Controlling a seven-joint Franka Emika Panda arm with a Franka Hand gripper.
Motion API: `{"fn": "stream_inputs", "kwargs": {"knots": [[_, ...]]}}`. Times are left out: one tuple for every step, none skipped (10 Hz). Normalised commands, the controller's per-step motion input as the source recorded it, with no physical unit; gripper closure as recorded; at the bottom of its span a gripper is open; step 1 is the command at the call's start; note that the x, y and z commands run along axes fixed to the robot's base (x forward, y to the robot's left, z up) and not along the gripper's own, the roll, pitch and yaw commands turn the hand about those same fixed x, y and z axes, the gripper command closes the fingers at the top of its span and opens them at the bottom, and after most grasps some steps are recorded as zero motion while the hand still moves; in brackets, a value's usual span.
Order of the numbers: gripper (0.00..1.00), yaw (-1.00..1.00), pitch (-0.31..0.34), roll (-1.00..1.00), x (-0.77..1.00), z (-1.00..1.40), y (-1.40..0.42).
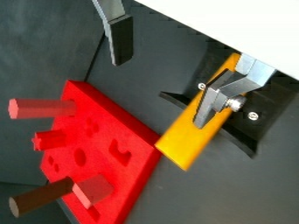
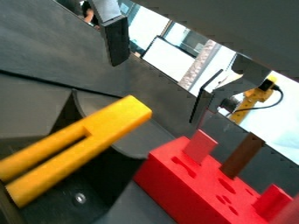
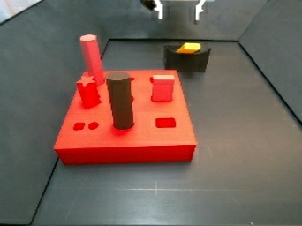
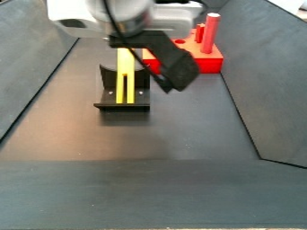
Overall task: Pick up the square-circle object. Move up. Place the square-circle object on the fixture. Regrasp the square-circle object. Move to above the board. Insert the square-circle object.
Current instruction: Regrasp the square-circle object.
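In a side view we see the board [image 3: 124, 124] first, on the left: a big, flat, bright red square with small holes cut in its top. On it stand a tall pink-red peg [image 3: 88, 57], a dark cylinder [image 3: 119, 101], a little red star shape [image 3: 87, 89] and a short red block [image 3: 163, 87]. Further right and further back sits the fixture [image 3: 189, 58], a small dark block, well apart from the board. The square-circle object [image 3: 189, 48] rests on top of it, and here only its yellow end shows. In a side view from the other way we see it better: the square-circle object [image 4: 126, 75] is long, slim and yellow, made of two bars side by side with a thin dark line between them, leaning at a slant in the fixture [image 4: 122, 97]. In a wrist view the square-circle object [image 2: 73, 144] shows a groove down its middle and a blocky square end. The gripper [image 3: 178, 7] is up high above the fixture, and its silver fingers [image 1: 118, 31] are spread apart with nothing between them.
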Motion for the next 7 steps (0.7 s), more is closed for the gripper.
{"fn": "stream_inputs", "kwargs": {"knots": [[0.00, 0.00, -0.132, 0.05, -1.00, -0.01, -0.01], [0.00, 0.02, -0.148, 0.07, -1.00, -0.01, -0.01], [0.00, 0.04, -0.157, 0.08, -1.00, 0.00, -0.02], [0.00, 0.06, -0.157, 0.08, -0.88, 0.01, -0.02], [0.00, 0.07, -0.155, 0.08, -0.80, 0.00, -0.02], [0.00, -1.00, -0.051, 0.89, -0.44, -0.40, -1.00], [0.00, -1.00, -0.053, 0.90, -0.37, -0.40, -1.00]]}}
